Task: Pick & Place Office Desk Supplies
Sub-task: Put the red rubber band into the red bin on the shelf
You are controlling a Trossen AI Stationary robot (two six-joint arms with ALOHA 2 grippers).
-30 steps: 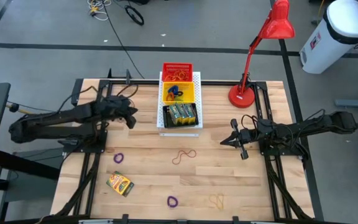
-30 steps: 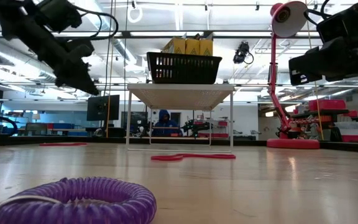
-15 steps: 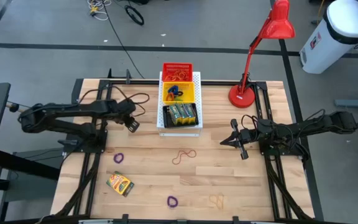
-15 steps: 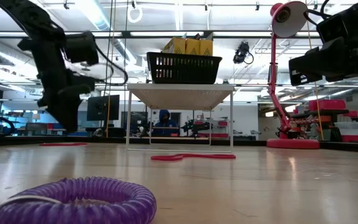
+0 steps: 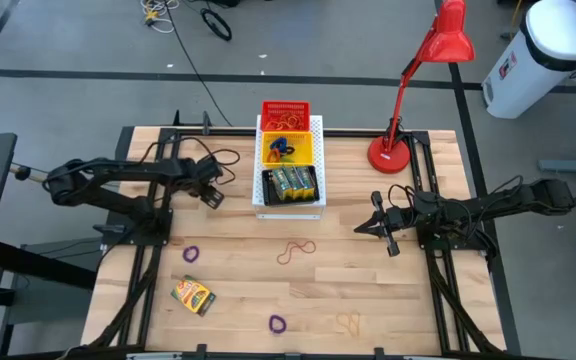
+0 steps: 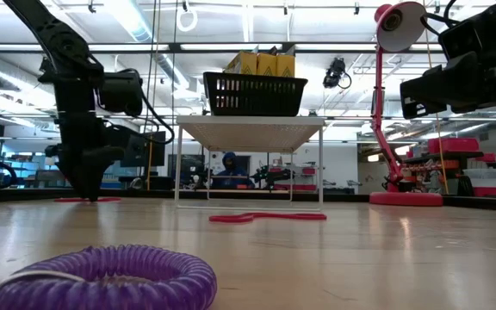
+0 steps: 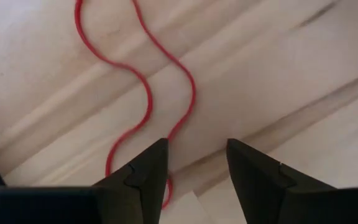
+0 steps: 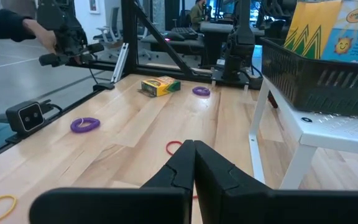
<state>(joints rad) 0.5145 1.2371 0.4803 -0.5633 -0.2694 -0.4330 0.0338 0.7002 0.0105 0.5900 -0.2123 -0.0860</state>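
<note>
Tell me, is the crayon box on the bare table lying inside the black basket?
No, that crayon box lies alone on the wood, well apart from the black basket.

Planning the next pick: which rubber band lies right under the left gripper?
The red rubber band beneath the left gripper's open fingers, left of the bins.

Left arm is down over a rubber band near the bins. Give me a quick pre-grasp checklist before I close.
1. Left gripper open: ok.
2. Red rubber band below the left gripper: ok, one strand runs under a finger; whether it sits between the fingers, cannot tell.
3. Fingertips down at the table: ok.
4. Right gripper shut, parked right of the black bin: ok.
5. Red bin already holds bands, has room: ok.
</note>
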